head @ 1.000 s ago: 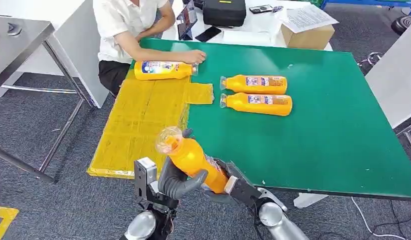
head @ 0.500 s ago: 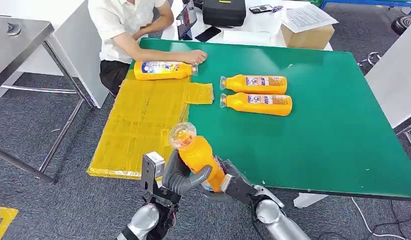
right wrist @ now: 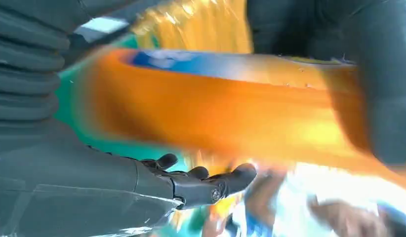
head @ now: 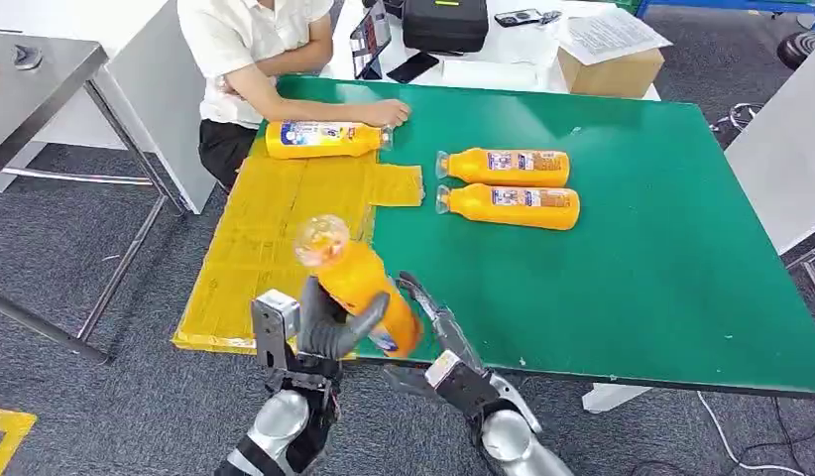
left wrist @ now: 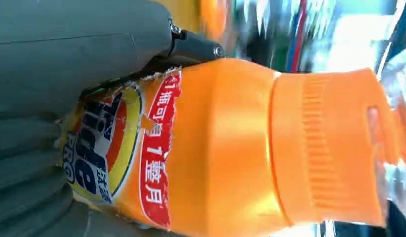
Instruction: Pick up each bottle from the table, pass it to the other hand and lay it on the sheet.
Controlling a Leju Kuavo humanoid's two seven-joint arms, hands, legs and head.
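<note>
Left robot hand (head: 324, 322) grasps the orange bottle (head: 356, 283) above the yellow sheet (head: 275, 238) edge; its torn label (left wrist: 119, 148) reads "1整月"; right robot hand (head: 433, 322) released, fingers spread beside it.

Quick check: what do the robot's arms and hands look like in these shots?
Both arms are silver metal with rounded joint housings. The left hand has a grey ribbed cover, a thick grey thumb and a silver-grey box at the wrist. The right hand has slim dark fingers with small screw heads.

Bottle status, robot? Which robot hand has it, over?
Left robot hand grips the bottle. Right robot hand open, released. Yellow sheet ahead, one bottle lying on it.
</note>
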